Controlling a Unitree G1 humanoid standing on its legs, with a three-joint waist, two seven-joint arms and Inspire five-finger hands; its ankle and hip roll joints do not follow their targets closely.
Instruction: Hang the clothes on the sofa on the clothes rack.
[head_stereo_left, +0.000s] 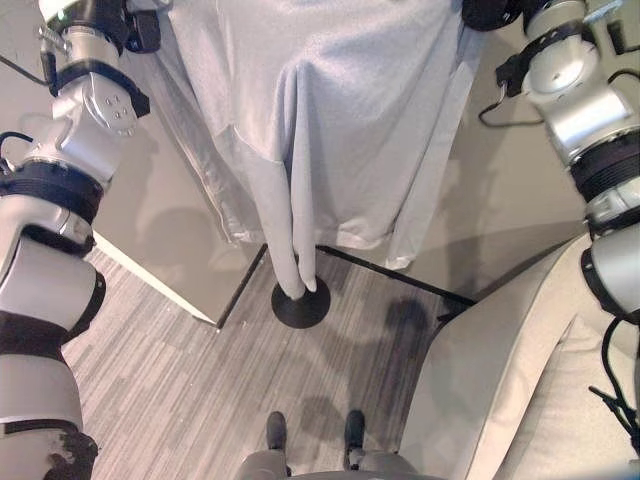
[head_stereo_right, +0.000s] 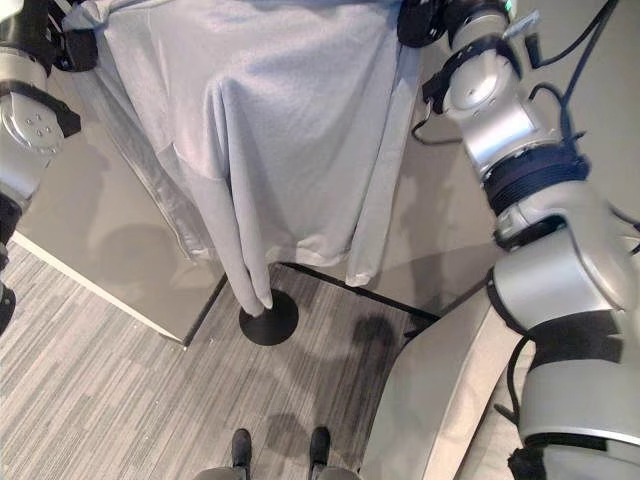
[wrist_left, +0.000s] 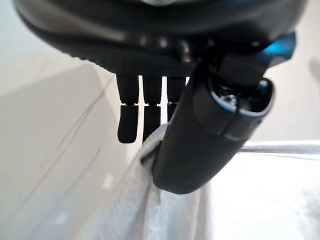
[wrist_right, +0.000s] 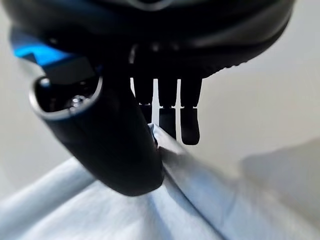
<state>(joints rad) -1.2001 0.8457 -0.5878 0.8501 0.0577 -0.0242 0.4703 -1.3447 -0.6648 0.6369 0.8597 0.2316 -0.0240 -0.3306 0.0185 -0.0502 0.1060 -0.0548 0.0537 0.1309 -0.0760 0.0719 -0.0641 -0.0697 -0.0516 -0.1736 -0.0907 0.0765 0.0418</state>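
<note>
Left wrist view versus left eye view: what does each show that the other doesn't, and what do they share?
Left wrist view alone: the left robot hand up close, thumb and fingers pinching a fold of the pale garment, and the garment's upper edge level behind it. Left eye view alone: the garment's full drape, a sleeve hanging to the round black base, the striped floor, the sofa. Shared: the garment and the pale wall.

A pale grey-blue garment (head_stereo_left: 320, 120) hangs spread wide, its upper corners pinched by the left hand (wrist_left: 185, 130) and right hand (wrist_right: 115, 140). One long sleeve droops down the middle, its cuff just above the round black base of the clothes rack (head_stereo_left: 301, 303). The beige sofa (head_stereo_left: 520, 390) stands beside it.
</note>
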